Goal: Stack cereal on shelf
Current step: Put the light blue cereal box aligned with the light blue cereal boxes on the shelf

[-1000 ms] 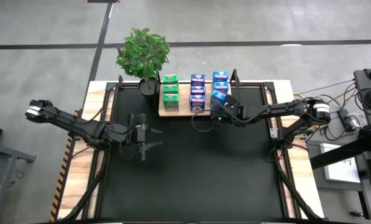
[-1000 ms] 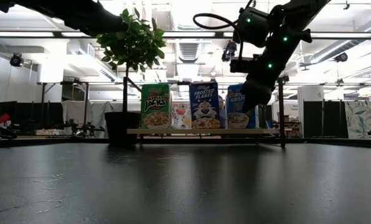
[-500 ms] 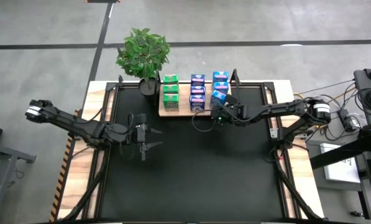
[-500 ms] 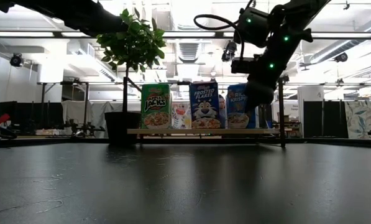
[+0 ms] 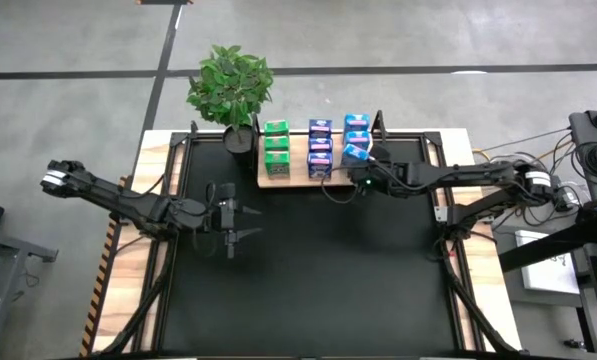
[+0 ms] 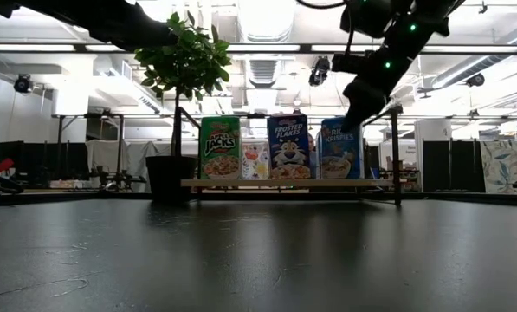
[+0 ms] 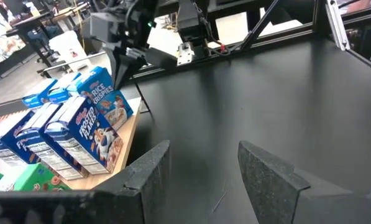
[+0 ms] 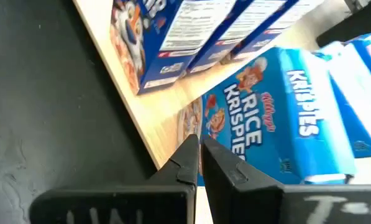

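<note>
The shelf (image 5: 293, 163), a pale wood board, lies at the far edge of the black mat. The cereal stands on it in three rows: green cartons (image 5: 274, 140), blue Frosted Flakes cartons (image 5: 318, 150) and blue Rice Krispies cartons (image 5: 354, 138). My right gripper (image 6: 353, 122) is shut, slanting down, with its tip at the upper right corner of the front Rice Krispies carton (image 6: 339, 149). My left gripper (image 5: 243, 222) hangs open over the mat's left half, with nothing between its fingers (image 7: 149, 167). My right gripper's shut fingertips (image 8: 196, 149) stand close by the front Rice Krispies carton's top near edge (image 7: 108, 86), slanting down from the table's right. I cannot tell whether they touch it. The carton stands upright on the shelf.
A potted plant (image 5: 233, 82) stands just left of the shelf at the far edge. A small black stand (image 5: 378, 124) rises behind the shelf's right end. The black mat (image 5: 308, 280) lies bare toward the near edge, framed by black rails (image 5: 440, 190).
My right gripper, still shut, has risen and drawn back toward the table's right edge, away from the face of the front Rice Krispies carton. That carton now shows whole and upright in the low view.
</note>
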`<state>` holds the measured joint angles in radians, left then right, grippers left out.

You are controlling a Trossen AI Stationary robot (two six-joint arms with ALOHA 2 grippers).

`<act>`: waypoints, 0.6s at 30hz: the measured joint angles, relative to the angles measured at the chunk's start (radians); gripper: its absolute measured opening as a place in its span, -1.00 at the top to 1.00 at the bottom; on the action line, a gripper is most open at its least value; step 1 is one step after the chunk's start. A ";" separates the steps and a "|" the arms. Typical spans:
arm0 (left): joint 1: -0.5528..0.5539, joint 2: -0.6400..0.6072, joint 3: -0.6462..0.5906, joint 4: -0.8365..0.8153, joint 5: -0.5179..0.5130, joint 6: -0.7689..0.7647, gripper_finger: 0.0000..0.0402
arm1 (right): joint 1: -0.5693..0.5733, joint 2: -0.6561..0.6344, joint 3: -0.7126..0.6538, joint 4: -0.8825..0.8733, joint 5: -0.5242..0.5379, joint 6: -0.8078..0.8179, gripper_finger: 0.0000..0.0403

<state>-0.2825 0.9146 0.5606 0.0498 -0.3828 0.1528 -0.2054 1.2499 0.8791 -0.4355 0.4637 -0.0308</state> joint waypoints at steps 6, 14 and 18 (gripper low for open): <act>0.000 0.000 0.000 0.000 0.000 0.000 0.15 | 0.000 -0.018 0.000 -0.002 0.000 0.012 0.96; 0.000 0.000 0.000 0.001 0.000 0.003 0.15 | 0.002 -0.016 0.000 0.001 0.000 0.065 0.96; 0.000 0.000 0.000 0.001 0.000 0.006 0.15 | 0.002 -0.018 0.044 -0.031 -0.010 0.171 0.96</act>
<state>-0.2825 0.9149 0.5606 0.0513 -0.3828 0.1587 -0.2035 1.2320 0.9234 -0.4662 0.4534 0.1406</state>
